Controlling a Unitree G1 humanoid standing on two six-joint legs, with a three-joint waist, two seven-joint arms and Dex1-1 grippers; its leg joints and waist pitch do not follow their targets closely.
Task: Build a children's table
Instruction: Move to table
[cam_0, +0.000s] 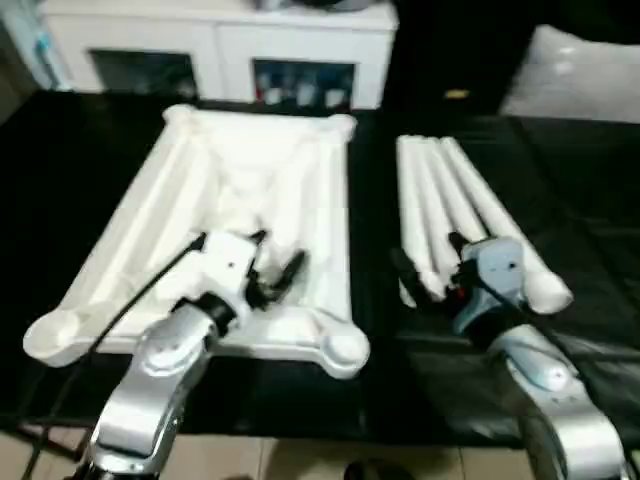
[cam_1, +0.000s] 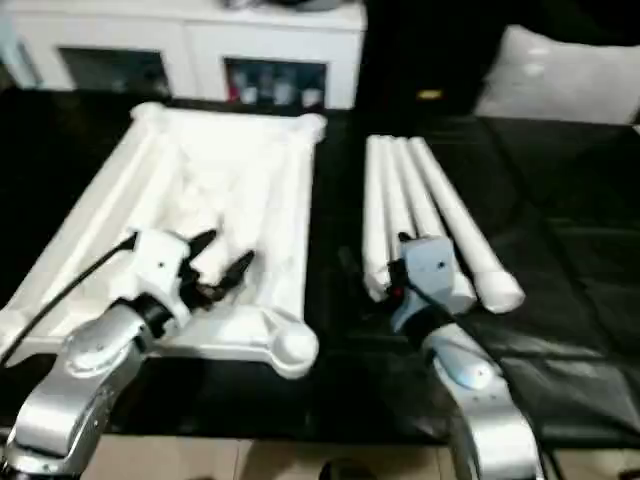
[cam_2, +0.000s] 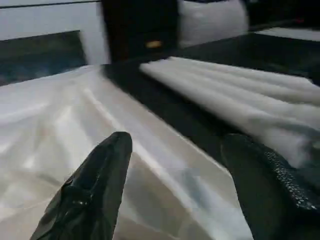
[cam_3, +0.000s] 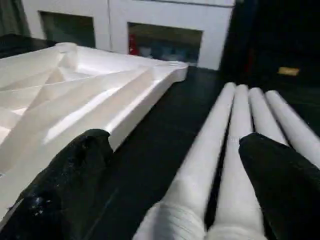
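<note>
The white table top (cam_0: 250, 170) lies upside down on the left of the black work surface, ribbed underside up, with round sockets (cam_0: 345, 345) at its corners. Several white tube legs (cam_0: 450, 200) lie side by side to its right. My left gripper (cam_0: 279, 248) hovers open over the near part of the top, nothing between its fingers (cam_2: 95, 190). My right gripper (cam_0: 428, 255) is open over the near ends of the legs; in the right wrist view the legs (cam_3: 235, 130) run away between its fingers (cam_3: 280, 180).
The black-covered work surface (cam_0: 400, 390) ends at a front edge close to me, with pale floor below. A white cabinet (cam_0: 220, 40) stands behind the table. A white cushion (cam_0: 580, 70) sits at the back right.
</note>
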